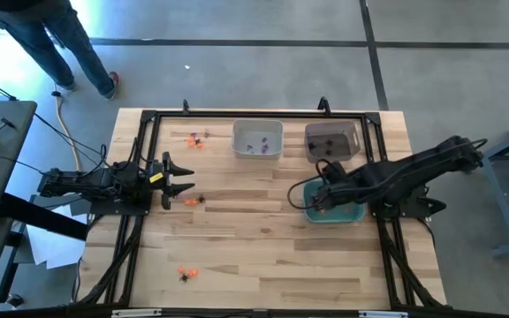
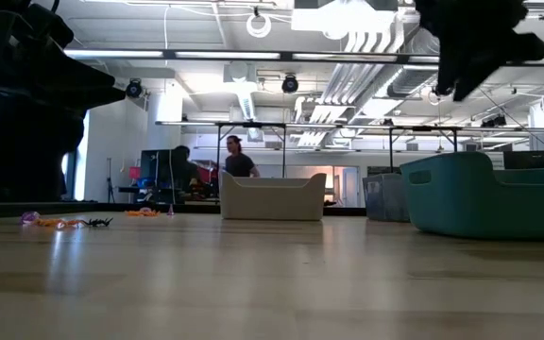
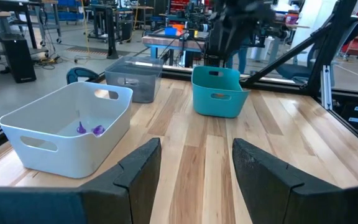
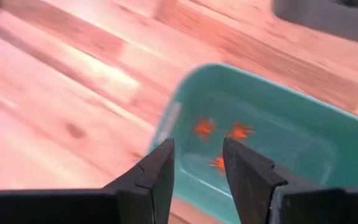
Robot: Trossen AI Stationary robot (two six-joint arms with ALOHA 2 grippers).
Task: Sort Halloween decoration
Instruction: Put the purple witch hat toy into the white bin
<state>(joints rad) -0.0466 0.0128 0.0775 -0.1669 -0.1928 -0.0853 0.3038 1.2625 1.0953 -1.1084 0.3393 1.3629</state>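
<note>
High view: the right gripper (image 1: 322,196) is stationed over the near-left part of the teal bin (image 1: 353,213), a position consistent with releasing an orange piece into it; its fingers cannot be judged from above. The left gripper (image 1: 184,177) rests at the left side of the table (image 1: 254,256) with its fingers spread and empty, just beside a small orange-and-black cluster of trinkets (image 1: 192,200), presumably waiting. Unsorted Halloween decoration remains in three places: that cluster, a group near the far-left corner (image 1: 198,137), and a group near the front edge (image 1: 186,274). The white bin (image 1: 277,151) holds purple pieces and the dark bin (image 1: 354,141) holds dark ones, so sorting appears to run by colour. Low view: the teal bin (image 2: 470,194) stands at right with an arm suspended above it; the white bin (image 2: 272,196) sits farther back, and loose trinkets (image 2: 64,223) lie on the wood at left. A person stands in the room behind. Left wrist view: the left fingers (image 3: 138,168) stand apart with nothing between them; purple pieces (image 3: 89,129) lie in the white bin (image 3: 42,149), and the contents of the teal bin (image 3: 216,93) and dark bin (image 3: 143,84) are hidden. Right wrist view: the right fingers (image 4: 157,171) are parted and empty above the teal bin (image 4: 316,118), where three orange pieces (image 4: 219,134) lie on the floor.
</note>
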